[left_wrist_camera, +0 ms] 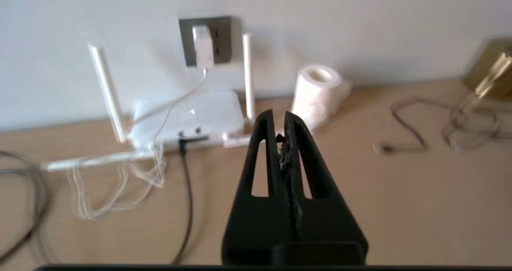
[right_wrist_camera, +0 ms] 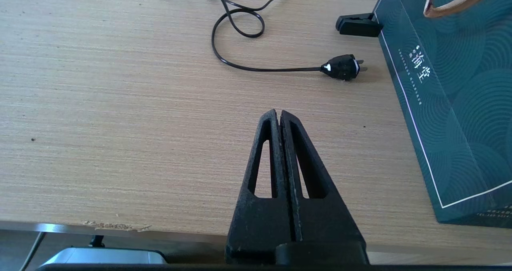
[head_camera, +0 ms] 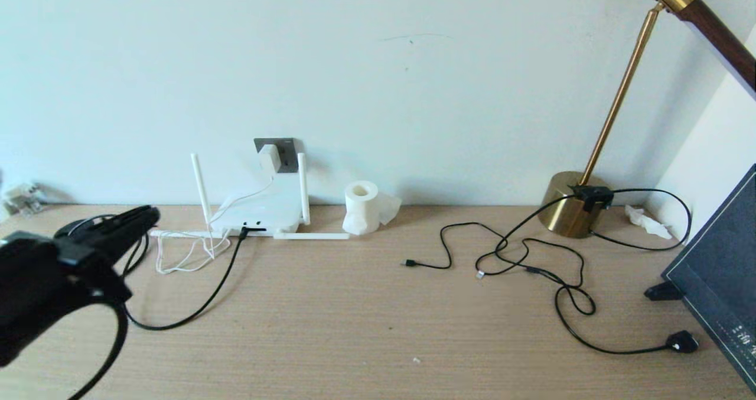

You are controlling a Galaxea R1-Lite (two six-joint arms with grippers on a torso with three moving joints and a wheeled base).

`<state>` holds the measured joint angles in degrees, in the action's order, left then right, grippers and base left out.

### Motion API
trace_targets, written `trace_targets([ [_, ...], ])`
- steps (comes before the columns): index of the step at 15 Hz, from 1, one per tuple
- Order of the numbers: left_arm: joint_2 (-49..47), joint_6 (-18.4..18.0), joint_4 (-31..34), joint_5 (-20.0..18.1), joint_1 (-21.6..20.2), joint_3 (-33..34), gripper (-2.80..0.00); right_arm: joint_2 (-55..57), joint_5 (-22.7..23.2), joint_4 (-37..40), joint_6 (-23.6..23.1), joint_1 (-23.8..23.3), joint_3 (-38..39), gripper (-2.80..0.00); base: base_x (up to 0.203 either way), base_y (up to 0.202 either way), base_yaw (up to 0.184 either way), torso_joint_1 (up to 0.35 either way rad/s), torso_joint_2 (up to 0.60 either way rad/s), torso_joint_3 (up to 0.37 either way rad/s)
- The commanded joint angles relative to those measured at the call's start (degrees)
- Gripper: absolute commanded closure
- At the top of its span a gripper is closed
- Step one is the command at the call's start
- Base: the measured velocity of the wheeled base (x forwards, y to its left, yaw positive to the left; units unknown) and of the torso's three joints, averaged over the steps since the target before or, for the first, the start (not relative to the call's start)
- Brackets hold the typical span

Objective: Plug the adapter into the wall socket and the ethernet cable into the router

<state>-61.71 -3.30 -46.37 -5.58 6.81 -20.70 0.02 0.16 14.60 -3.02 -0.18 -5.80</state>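
The white adapter [head_camera: 270,158] sits in the dark grey wall socket [head_camera: 286,152], and its thin white cord drops onto the router [head_camera: 260,212]. The black ethernet cable [head_camera: 201,305] ends in a plug seated in the router's front edge. In the left wrist view the adapter [left_wrist_camera: 203,47], socket [left_wrist_camera: 223,39], router [left_wrist_camera: 192,117] and cable [left_wrist_camera: 186,179] all lie ahead. My left gripper [head_camera: 149,214] [left_wrist_camera: 279,115] hovers left of the router, nearly shut and holding nothing. My right gripper [right_wrist_camera: 279,113] is shut and empty over the table's near edge, out of the head view.
A tissue roll [head_camera: 361,206] stands right of the router. Thin black cables [head_camera: 520,258] sprawl at centre right. The brass lamp base [head_camera: 570,206] is at the back right, its bulky plug [head_camera: 682,342] lies near a dark teal bag [head_camera: 720,276].
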Motion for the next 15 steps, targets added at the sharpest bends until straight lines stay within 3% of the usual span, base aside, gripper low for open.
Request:
trace_targets([
  [1,24.8,-1.3,20.3,0.0,0.2,4.0,0.0,0.1,0.0,0.1,-0.1,0.0,0.0,0.0,0.0,0.0,0.0,0.0,0.0,0.0],
  [4,42.6,-0.6,50.2,1.7,0.4,11.9,0.0,0.1,0.0,0.1,0.1,0.0,0.0,0.0,0.0,0.0,0.0,0.0,0.0,0.0],
  [5,44.8,1.7,55.8,5.1,0.5,14.0,0.0,0.1,0.0,0.1,0.3,0.0,0.0,0.0,0.0,0.0,0.0,0.0,0.0,0.0],
  [6,45.4,5.2,57.2,8.8,0.5,15.4,0.0,0.1,0.0,0.1,0.7,0.0,0.0,0.0,0.0,0.0,0.0,0.0,0.0,0.0],
  [8,45.3,5.5,56.5,9.0,-0.6,15.7,0.0,0.1,0.0,0.1,0.8,0.0,0.0,0.0,0.0,0.0,0.0,0.0,0.0,0.0],
  [11,48.3,0.9,58.1,7.2,-5.9,15.6,0.0,0.1,-0.1,0.1,0.9,0.0,0.0,0.0,0.0,0.0,0.0,0.0,0.0,0.0],
  [15,62.3,-4.5,58.7,2.6,-6.8,15.7,0.0,0.1,-0.1,0.1,1.4,0.0,0.0,0.0,0.0,0.0,0.0,0.0,0.0,0.0],
])
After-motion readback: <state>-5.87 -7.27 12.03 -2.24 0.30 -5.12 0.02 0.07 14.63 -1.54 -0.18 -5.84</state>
